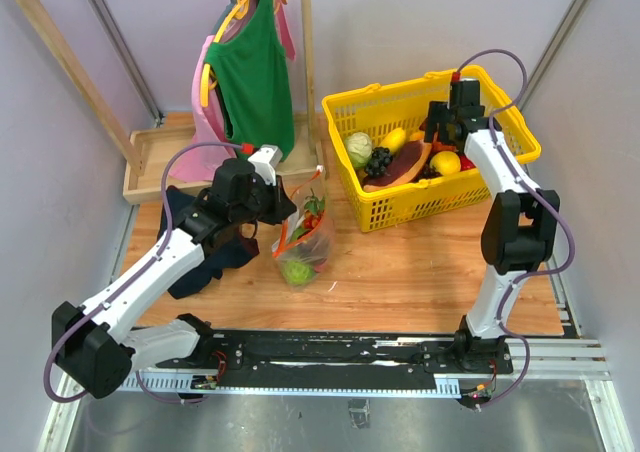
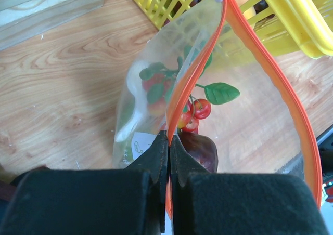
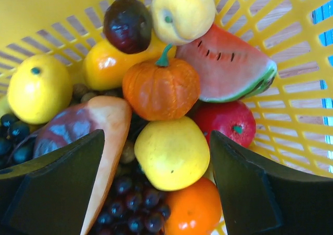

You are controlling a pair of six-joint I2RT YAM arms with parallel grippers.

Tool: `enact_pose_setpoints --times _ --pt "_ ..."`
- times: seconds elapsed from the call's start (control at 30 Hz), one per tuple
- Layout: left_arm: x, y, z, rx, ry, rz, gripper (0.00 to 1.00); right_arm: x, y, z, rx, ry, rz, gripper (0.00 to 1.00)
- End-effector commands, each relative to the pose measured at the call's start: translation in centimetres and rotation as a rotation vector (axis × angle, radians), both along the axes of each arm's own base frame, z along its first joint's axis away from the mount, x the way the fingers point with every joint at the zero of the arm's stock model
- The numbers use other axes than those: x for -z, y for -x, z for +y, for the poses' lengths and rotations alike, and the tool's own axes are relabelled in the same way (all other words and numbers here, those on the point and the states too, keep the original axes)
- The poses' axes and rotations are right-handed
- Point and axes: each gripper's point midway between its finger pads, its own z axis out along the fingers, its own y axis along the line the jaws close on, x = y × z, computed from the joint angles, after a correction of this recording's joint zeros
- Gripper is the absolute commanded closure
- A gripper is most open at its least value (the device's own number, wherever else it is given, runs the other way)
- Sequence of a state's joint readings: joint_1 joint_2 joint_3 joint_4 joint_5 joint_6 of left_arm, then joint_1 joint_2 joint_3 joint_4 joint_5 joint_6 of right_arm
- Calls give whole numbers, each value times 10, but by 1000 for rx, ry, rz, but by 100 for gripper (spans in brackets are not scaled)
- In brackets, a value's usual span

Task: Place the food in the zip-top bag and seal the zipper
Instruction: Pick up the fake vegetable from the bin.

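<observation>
The left gripper [image 2: 169,144] is pinched shut on the orange-red zipper [image 2: 200,63] of the zip-top bag [image 2: 138,89], mid-frame on the bench [image 1: 420,272]; its white label [image 2: 139,144] is too small to read. Upper right, the right gripper [image 3: 156,157] gapes wide over toy fruit [image 3: 169,152] in the yellow basket [image 1: 420,204].

The left arm [image 1: 150,267] and the right arm [image 1: 505,172] are built from white tubes joined by chunky black blocks. A thin purple cable [image 1: 195,150] is looped along each one. The right gripper [image 3: 156,141] is fitted with flat black fingers [image 3: 250,193].
</observation>
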State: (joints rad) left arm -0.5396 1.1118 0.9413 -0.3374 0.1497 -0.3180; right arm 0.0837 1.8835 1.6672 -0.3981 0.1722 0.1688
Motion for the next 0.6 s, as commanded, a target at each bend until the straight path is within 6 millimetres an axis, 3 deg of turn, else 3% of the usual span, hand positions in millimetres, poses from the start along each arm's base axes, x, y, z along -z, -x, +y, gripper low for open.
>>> enact_pose_setpoints --times 0.0,0.3,0.57 --pt "-3 -6 1 -9 -7 -20 99 -9 -30 -14 29 -69 -94 17" --pt "-4 -6 2 -8 -5 -21 100 50 -47 -16 11 -121 4 11" --pt "-3 -5 1 -5 -4 -20 100 79 -47 -16 -1 -142 59 10"
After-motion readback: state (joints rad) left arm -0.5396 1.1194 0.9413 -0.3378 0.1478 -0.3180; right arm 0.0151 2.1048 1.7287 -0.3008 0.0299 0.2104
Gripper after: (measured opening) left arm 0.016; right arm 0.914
